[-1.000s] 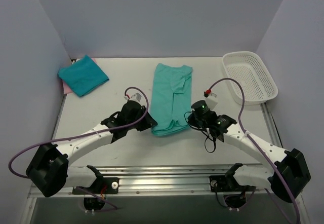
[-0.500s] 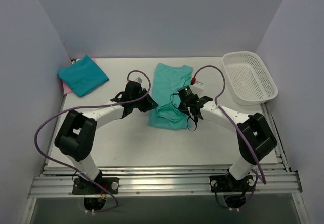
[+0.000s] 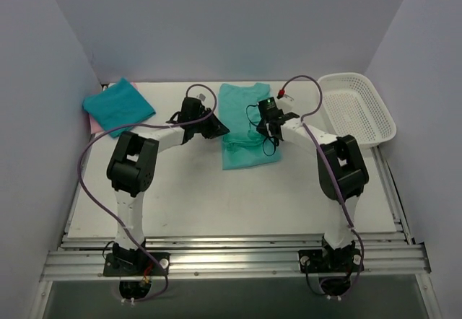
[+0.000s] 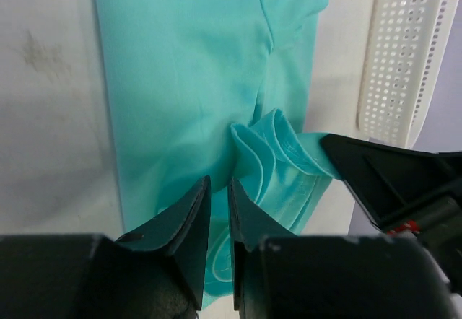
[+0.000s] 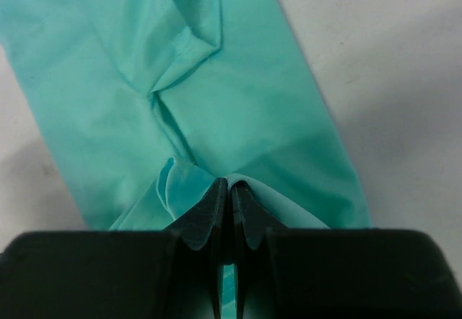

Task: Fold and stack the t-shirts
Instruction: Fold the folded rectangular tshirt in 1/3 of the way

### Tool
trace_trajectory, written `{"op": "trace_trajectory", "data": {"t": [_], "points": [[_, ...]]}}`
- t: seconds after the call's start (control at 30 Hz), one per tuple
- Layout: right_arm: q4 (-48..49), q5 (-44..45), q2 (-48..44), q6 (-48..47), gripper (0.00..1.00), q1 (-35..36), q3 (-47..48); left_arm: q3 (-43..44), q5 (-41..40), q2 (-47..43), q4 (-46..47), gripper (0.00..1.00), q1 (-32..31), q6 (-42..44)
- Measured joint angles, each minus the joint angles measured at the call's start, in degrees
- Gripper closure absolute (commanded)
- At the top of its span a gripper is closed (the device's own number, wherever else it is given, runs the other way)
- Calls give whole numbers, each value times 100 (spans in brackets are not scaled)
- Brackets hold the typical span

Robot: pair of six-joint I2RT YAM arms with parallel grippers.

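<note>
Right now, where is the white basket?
In the top view, the white mesh basket sits at the far right corner of the table, to the right of the teal t-shirt lying mid-table.

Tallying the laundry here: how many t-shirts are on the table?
3: a folded teal t-shirt at the far left, a pink one mostly hidden beneath it, and a green t-shirt mid-table. That stack may hide more.

My right gripper [image 5: 229, 193] hides the fold of the spread t-shirt [image 5: 238, 95] it pinches. The basket [image 4: 404, 52] is cut off in my left wrist view. From above, the pink t-shirt [image 3: 92, 123] lies mostly under the folded teal t-shirt [image 3: 118, 107].
</note>
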Motion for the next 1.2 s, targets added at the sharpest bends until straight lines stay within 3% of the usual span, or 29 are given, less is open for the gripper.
{"op": "trace_trajectory", "data": {"t": [0.13, 0.23, 0.27, 0.33, 0.37, 0.57, 0.77, 0.9, 1.07, 1.13, 1.2], "points": [[-15, -111, 748, 17, 100, -280, 522, 577, 109, 409, -42, 74, 256, 83], [-11, -258, 1488, 31, 64, -474, 1174, 1150, 127, 822, -170, 71, 437, 238], [37, -299, 1679, 59, 33, -525, 1432, 1329, 129, 957, -223, 71, 494, 278], [136, -380, 1952, 39, 8, -599, 1939, 1657, 129, 1224, -262, 70, 610, 343], [127, -407, 2098, 26, 6, -638, 2197, 1792, 133, 1344, -280, 70, 675, 365], [-96, -424, 2404, -70, 4, -726, 2859, 2225, 177, 1696, -588, 69, 1091, 525], [-179, -343, 2011, -256, 3, -704, 2905, 2037, 140, 1532, -573, 69, 1154, 636], [-26, -9, 1019, -501, 2, -551, 2470, 1399, 61, 973, -514, 69, 1029, 656], [584, 592, -861, -715, 3, -192, 1126, 551, -234, 101, -232, 69, 664, 691], [929, 717, -1582, -730, 12, -136, 313, 133, -354, -260, -26, 68, 435, 645], [1279, 739, -2131, -750, 38, -179, -588, -85, -431, -426, 101, 68, 195, 612]]}}
